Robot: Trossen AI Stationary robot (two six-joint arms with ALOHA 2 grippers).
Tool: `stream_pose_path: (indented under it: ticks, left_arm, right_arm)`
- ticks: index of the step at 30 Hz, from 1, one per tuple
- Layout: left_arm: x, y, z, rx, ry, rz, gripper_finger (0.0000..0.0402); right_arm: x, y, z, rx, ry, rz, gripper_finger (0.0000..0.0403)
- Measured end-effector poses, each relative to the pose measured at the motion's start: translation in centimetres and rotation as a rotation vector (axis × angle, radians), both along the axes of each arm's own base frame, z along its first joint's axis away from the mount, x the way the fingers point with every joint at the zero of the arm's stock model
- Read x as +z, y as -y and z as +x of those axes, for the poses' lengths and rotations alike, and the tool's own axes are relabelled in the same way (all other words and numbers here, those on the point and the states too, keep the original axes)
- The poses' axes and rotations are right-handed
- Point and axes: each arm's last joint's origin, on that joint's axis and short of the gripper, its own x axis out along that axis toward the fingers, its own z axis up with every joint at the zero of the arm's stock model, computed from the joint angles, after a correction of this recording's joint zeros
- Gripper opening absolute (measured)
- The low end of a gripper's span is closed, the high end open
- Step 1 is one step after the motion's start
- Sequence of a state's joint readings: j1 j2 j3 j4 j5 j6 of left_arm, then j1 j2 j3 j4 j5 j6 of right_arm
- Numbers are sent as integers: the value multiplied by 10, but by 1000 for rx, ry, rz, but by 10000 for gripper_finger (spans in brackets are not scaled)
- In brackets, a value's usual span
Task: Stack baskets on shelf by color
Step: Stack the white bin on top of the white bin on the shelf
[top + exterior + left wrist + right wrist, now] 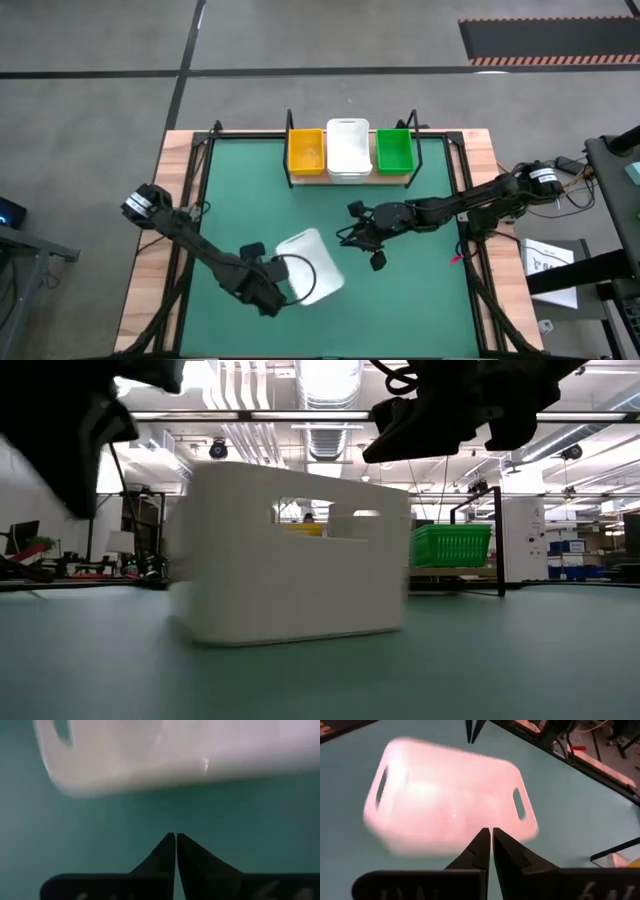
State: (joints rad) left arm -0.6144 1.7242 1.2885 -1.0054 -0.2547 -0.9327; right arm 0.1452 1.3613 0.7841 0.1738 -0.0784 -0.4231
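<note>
Green mat (400, 300), perhaps-loose white basket (312, 265).

I see open green mat (420, 290) on my right and in front of the shelf (349, 180) — the loose white basket (312, 265) blocks the near centre, with the left gripper (270, 290) just beside it and the right gripper (362, 238) close by.

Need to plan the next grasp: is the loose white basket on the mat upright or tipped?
Upright: the white basket stands flat on the mat.
</note>
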Motion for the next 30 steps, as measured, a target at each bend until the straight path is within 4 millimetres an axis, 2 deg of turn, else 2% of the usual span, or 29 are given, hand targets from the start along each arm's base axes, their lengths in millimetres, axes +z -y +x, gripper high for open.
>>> stream_pose_path:
  ticks: [5, 9, 14, 17, 20, 25, 30]
  left_arm:
    - [-16, -10, -5, -40, -31, 112, 0]
    - [-24, -18, -7, -49, 12, 248, 0]
    - [-22, -25, -8, -77, 55, 356, 0]
    - [-14, -28, -8, -103, 101, 420, 0]
    - [-3, -32, -11, -120, 156, 472, 0]
    - [21, -38, -16, -175, 261, 582, 0]
    - [50, -37, -14, -306, 419, 658, 0]
  right_arm:
    - [0, -5, -1, 63, -35, 106, 28]
    - [7, -15, -1, 148, -73, 194, 78]
    - [10, -31, 4, 169, -144, 238, 145]
    - [11, -39, 10, 176, -189, 250, 171]
    - [2, -46, 19, 174, -234, 260, 184]
    - [-17, -52, 36, 195, -301, 279, 187]
    - [-44, -58, 58, 179, -379, 275, 183]
